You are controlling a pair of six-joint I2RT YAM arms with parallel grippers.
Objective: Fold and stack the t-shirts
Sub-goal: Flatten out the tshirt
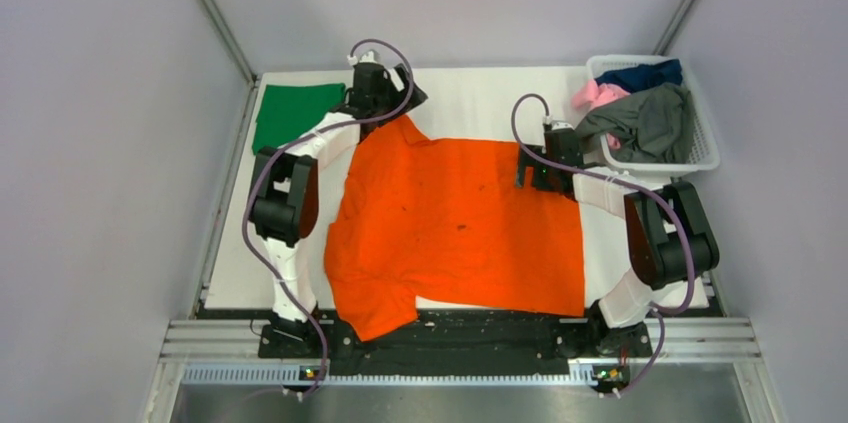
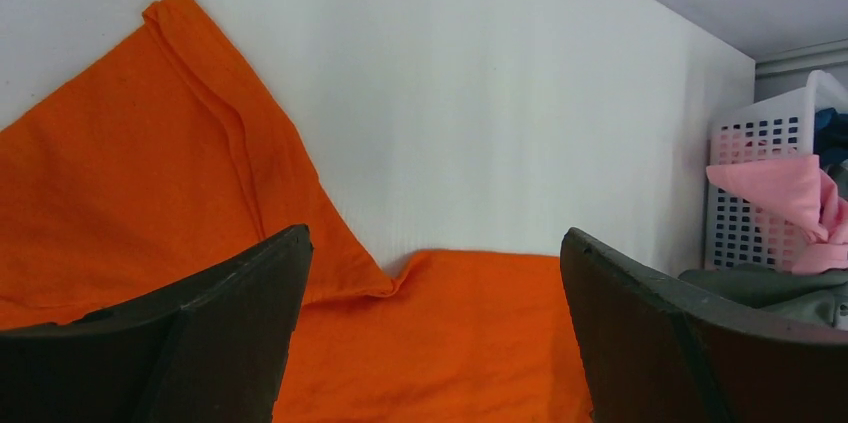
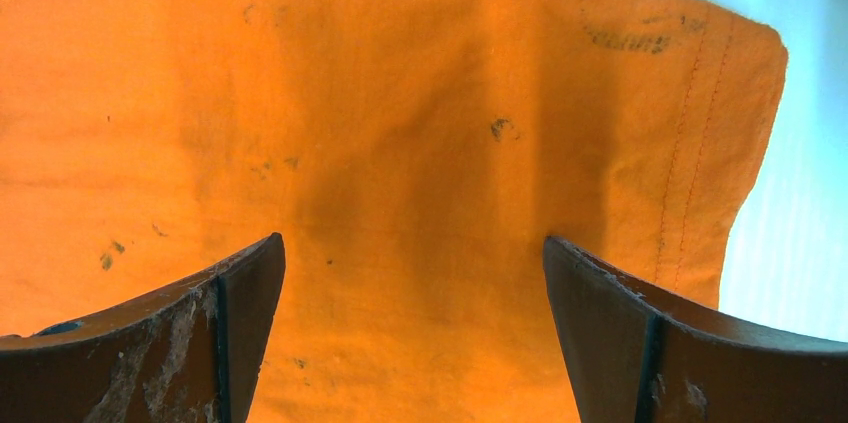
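The orange t-shirt (image 1: pixel 460 228) lies spread flat across the middle of the table, its near sleeve hanging over the front edge. A folded green t-shirt (image 1: pixel 295 113) sits at the back left. My left gripper (image 1: pixel 400 103) hovers open over the orange shirt's far sleeve and armpit (image 2: pixel 130 173), with nothing between its fingers (image 2: pixel 435 233). Over the shirt's far hem corner (image 3: pixel 380 93), my right gripper (image 1: pixel 528 171) is also open and empty (image 3: pixel 412 240). Grey (image 1: pixel 645 123), pink (image 1: pixel 597 95) and navy (image 1: pixel 640 73) t-shirts are heaped in the basket.
A white lattice basket (image 1: pixel 700 158) stands at the back right corner, just right of my right arm; the left wrist view shows it (image 2: pixel 760 143) with the pink shirt (image 2: pixel 790 193) draped over its rim. Grey walls enclose the table on three sides.
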